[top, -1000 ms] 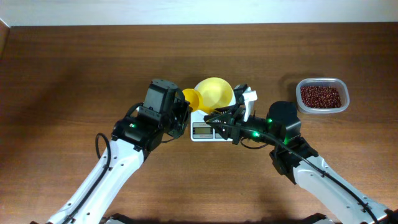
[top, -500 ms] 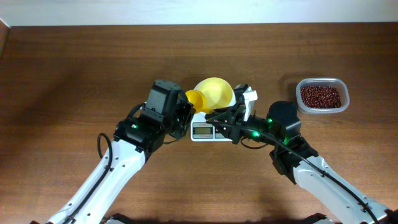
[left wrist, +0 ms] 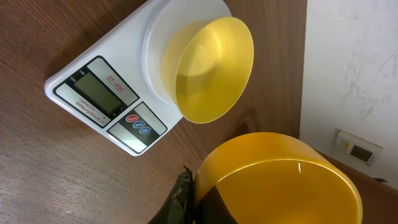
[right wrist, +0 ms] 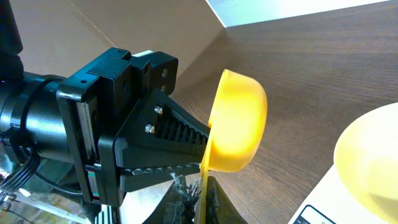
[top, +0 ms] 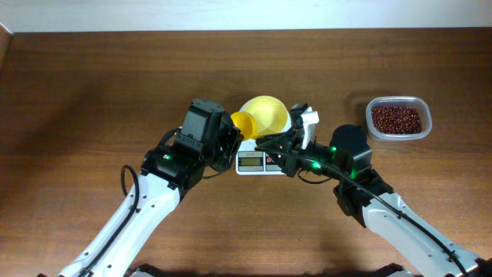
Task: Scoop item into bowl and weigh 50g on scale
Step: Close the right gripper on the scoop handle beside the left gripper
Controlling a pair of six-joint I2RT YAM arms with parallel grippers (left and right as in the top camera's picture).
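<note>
The pale yellow bowl (top: 267,114) stands empty on the white scale (top: 250,161); both also show in the left wrist view, the bowl (left wrist: 211,68) and the scale (left wrist: 99,93). A small yellow scoop (top: 243,124) hangs empty just left of the bowl, above the table. My left gripper (top: 234,137) is shut on the scoop's cup wall (left wrist: 280,180). My right gripper (right wrist: 202,193) is shut on the scoop's thin handle, below its cup (right wrist: 239,124). The red-brown beans (top: 397,118) lie far right.
The beans sit in a clear plastic tub (top: 373,104) at the right of the wooden table. Both arms meet over the scale's front, the right arm (top: 350,158) stretching between the scale and the tub. A pale wall runs along the table's far edge.
The scoop and my left gripper have shifted slightly right, closer to the bowl. The right arm has barely moved.
</note>
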